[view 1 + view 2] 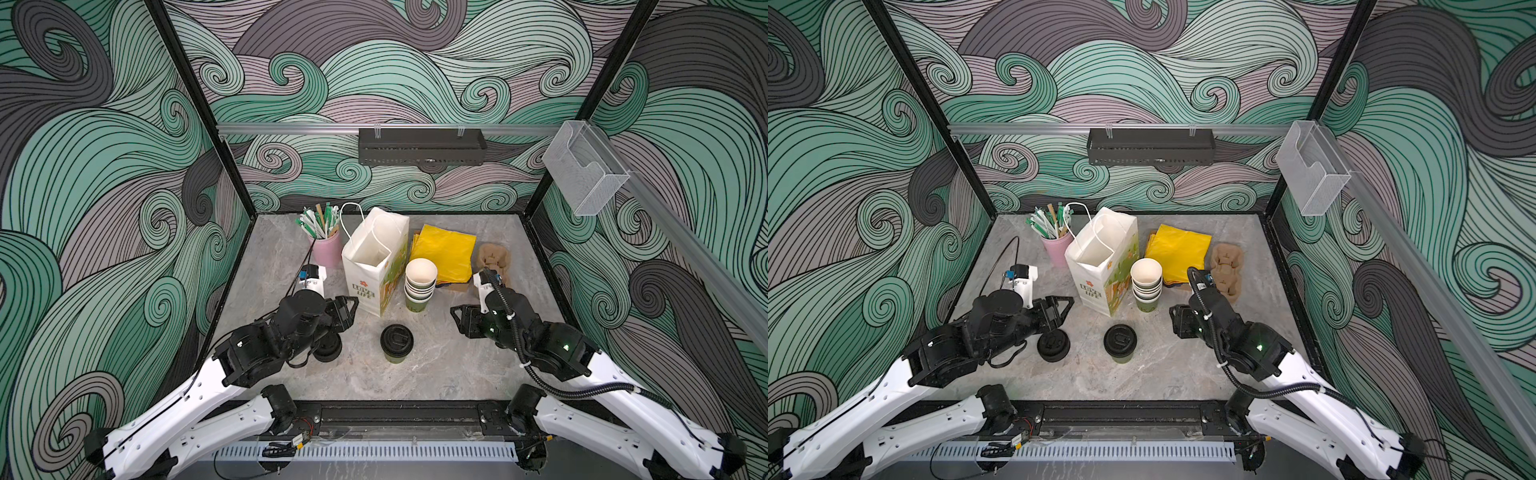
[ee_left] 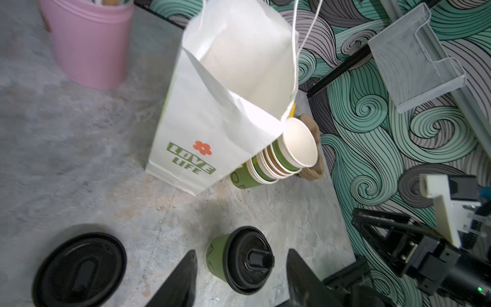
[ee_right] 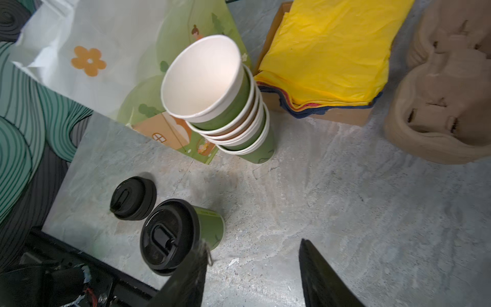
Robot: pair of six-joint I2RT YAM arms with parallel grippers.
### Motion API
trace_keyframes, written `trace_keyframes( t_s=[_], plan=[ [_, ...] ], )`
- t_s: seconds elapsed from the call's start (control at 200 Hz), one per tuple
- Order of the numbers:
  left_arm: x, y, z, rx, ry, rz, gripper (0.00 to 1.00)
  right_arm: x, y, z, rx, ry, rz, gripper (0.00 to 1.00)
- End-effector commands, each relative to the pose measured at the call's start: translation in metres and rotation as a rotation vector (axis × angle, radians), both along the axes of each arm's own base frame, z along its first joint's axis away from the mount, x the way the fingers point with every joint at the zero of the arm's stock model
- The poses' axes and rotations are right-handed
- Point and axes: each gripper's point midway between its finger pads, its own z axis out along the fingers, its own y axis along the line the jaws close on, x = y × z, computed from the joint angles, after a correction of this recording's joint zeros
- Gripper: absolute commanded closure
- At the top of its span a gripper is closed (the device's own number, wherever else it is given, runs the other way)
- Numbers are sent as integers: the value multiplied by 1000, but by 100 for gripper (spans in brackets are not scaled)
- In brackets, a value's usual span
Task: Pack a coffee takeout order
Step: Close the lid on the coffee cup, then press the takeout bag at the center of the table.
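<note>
A green paper cup with a black lid (image 1: 397, 343) (image 1: 1120, 343) stands upright at the front middle of the table, free of both grippers. My left gripper (image 1: 348, 309) (image 1: 1065, 307) hovers open to its left; in the left wrist view the cup (image 2: 240, 260) shows between the spread fingers (image 2: 186, 276) with nothing held. My right gripper (image 1: 457, 318) (image 1: 1175, 318) is open to the cup's right, with bare table between its fingers (image 3: 318, 271) and the cup (image 3: 180, 234) beside one of them. The yellow sheet (image 1: 444, 251) (image 3: 329, 50) and the tan carrier (image 1: 492, 257) (image 3: 446, 87) lie at the back right.
An open white paper bag (image 1: 374, 262) stands at the back centre, with a stack of lidless green cups (image 1: 419, 282) at its right. A squat stack of black lids (image 1: 1052, 345) sits under the left arm. A pink pot of straws (image 1: 326, 245) is at the back left.
</note>
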Motion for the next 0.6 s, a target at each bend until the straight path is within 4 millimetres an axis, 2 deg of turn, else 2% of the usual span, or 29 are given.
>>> trace_keyframes(
  t_s=[0.0, 0.27, 0.475, 0.595],
  plan=[
    [12, 31, 4, 136, -40, 99, 42, 17, -30, -5, -99, 20, -149, 43],
    [47, 66, 39, 168, -130, 230, 40, 81, -51, -8, -151, 149, -241, 41],
    [77, 82, 41, 266, -60, 219, 37, 130, -56, -8, -132, 182, -241, 41],
    [107, 83, 44, 279, -37, 124, 33, 152, -62, -8, -113, 174, -282, 41]
  ],
)
